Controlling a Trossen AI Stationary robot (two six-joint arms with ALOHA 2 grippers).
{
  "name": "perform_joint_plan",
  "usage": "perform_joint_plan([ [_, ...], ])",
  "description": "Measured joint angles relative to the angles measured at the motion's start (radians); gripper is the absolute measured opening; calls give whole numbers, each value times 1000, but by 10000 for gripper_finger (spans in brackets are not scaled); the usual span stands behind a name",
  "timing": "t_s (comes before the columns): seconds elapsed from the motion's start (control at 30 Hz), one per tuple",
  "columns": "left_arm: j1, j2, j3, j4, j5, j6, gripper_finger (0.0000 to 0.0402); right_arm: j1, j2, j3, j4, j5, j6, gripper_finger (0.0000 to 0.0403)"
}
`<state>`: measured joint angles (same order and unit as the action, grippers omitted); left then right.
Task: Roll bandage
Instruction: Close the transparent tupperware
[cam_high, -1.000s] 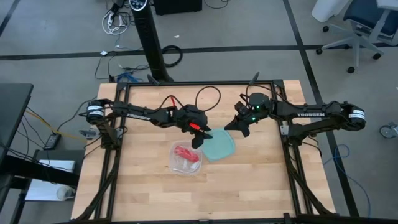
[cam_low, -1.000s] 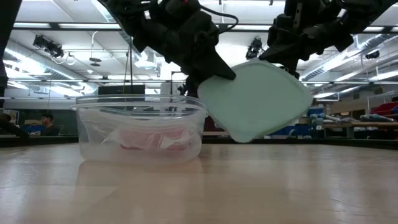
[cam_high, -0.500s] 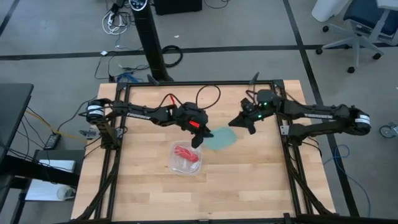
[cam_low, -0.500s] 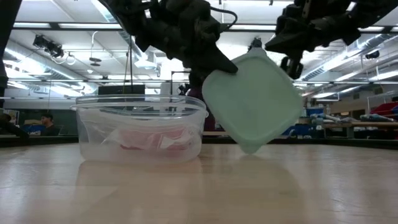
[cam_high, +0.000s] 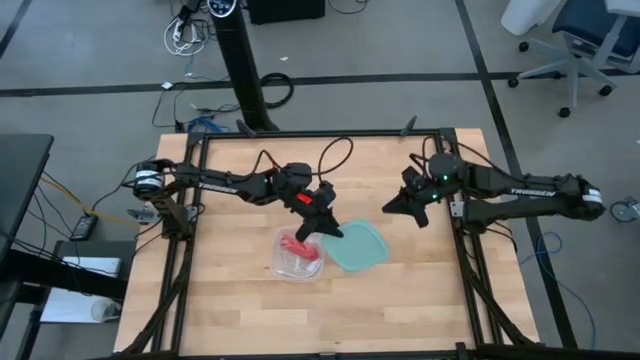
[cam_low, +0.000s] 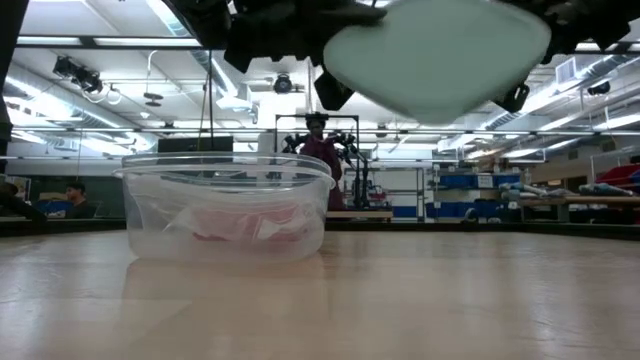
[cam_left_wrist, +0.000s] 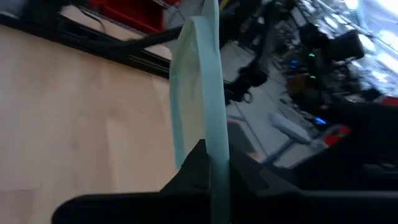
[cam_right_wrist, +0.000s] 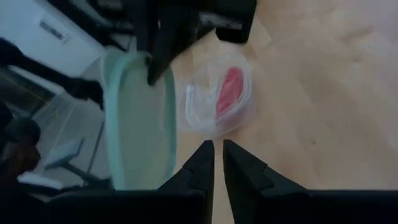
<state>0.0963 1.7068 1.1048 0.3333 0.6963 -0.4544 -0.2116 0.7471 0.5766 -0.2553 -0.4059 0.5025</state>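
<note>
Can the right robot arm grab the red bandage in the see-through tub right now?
Probably yes. The tub is uncovered, because the left gripper holds the pale green lid off beside it. The red bandage lies exposed, and the right gripper is empty.

The table (cam_high: 400, 290) is made of pale wood boards, smooth and a little shiny. The rounded-square tub (cam_low: 225, 205) is clear, see-through plastic. The bandage (cam_high: 297, 245) inside looks like soft red cloth. The light-green lid (cam_high: 358, 248) is smooth, matt plastic. The table frame (cam_high: 470, 250) is black metal.
</note>
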Motion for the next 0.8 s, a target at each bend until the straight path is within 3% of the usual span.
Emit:
perform_joint_plan([
  [0.27,-42,1,-2,4,32,55,17,229,20,0,57,200,113,36],
  [0.43,-91,2,-4,20,7,89,17,418,20,0,52,437,108,35],
  [0.63,-195,2,-86,188,-101,39,17,658,48,0,50,780,111,24],
  [0.8,-287,3,-178,434,-260,-48,17,785,131,0,66,921,182,15],
])
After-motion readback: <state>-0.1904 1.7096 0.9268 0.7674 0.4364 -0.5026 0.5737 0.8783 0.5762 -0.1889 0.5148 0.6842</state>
